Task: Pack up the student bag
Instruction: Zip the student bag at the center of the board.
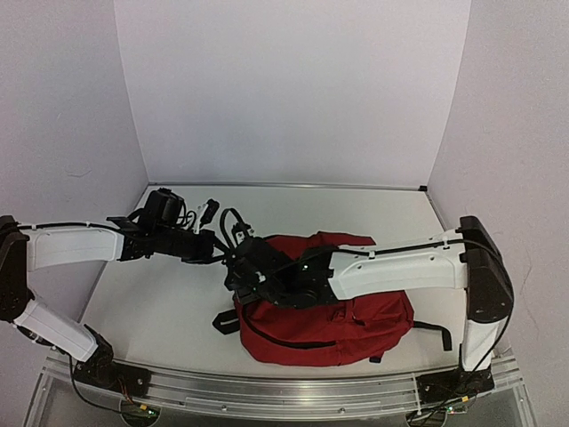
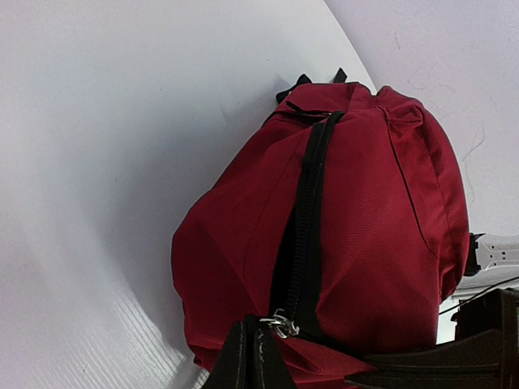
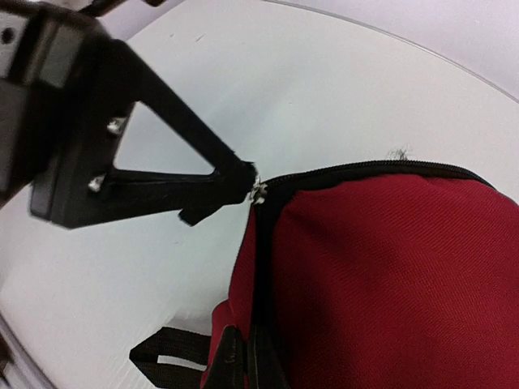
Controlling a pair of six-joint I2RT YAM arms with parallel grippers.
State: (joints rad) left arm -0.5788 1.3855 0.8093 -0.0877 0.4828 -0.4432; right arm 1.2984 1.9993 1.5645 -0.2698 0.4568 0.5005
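White table (image 1: 169, 294), left fingers (image 2: 243, 361) seemingly pinching student bag (image 2: 365, 227)

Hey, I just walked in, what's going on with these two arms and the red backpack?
Both arms are working at one end of the student bag, which lies on the table. The left gripper has its fingers pinched on the zipper pull at the bag's corner. The right gripper appears to clamp the bag's edge just below, likely to steady it. The zipper looks closed along the stretch that shows.
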